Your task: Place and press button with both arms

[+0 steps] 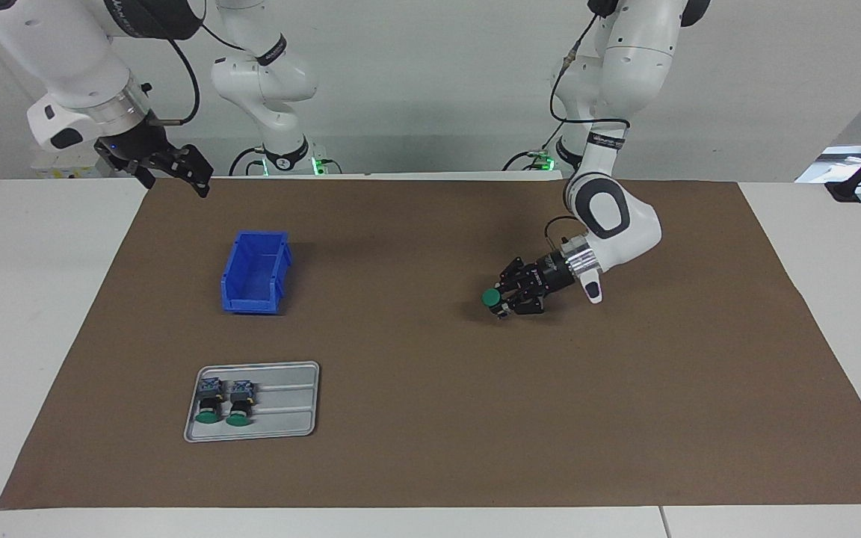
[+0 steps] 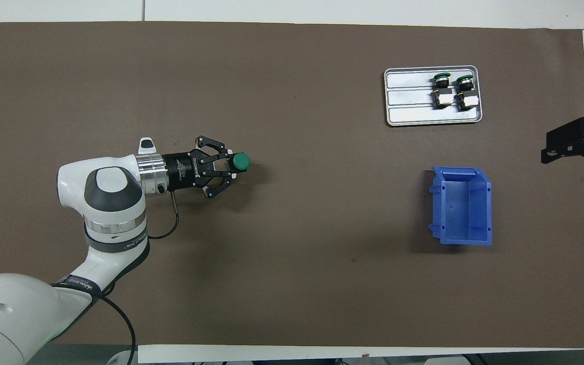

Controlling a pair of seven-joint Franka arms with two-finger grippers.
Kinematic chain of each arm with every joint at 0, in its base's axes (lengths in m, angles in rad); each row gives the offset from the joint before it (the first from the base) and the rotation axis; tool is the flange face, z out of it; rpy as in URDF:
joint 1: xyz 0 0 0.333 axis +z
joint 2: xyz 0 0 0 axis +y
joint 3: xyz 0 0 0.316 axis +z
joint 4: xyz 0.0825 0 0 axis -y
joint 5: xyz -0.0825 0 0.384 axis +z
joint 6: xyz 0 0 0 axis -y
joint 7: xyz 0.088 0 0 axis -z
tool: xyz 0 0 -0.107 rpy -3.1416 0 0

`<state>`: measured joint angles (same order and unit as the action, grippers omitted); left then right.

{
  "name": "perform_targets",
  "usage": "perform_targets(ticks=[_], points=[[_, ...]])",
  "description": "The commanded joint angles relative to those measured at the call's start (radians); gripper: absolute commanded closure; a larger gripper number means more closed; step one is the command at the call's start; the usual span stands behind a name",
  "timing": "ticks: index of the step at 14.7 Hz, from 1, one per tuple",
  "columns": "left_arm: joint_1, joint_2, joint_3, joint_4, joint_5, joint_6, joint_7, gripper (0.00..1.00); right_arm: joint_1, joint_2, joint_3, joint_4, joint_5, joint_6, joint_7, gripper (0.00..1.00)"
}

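Note:
My left gripper lies almost level, low over the brown mat, shut on a button. The button's round green cap points away from the wrist; its base is hidden between the fingers. Whether it touches the mat I cannot tell. Two more green-capped buttons lie side by side in a grey tray toward the right arm's end; they also show in the overhead view. My right gripper hangs open and holds nothing, raised over the mat's edge at its own end.
An empty blue bin stands on the mat, nearer to the robots than the tray. White table shows around the mat's edges.

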<state>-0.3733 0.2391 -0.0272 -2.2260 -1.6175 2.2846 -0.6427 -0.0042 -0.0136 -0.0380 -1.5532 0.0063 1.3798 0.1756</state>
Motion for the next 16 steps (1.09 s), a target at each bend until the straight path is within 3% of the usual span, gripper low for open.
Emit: perform_targets(ticks=[1,16], points=[[0.013,0.008,-0.005,-0.003,-0.053,-0.039,0.032,0.98,-0.005,-0.025,0.003,-0.031,0.001,0.016,-0.022,0.01],[0.017,0.042,-0.005,-0.001,-0.128,-0.076,0.072,0.97,-0.005,-0.025,0.003,-0.031,0.001,0.016,-0.022,0.01]])
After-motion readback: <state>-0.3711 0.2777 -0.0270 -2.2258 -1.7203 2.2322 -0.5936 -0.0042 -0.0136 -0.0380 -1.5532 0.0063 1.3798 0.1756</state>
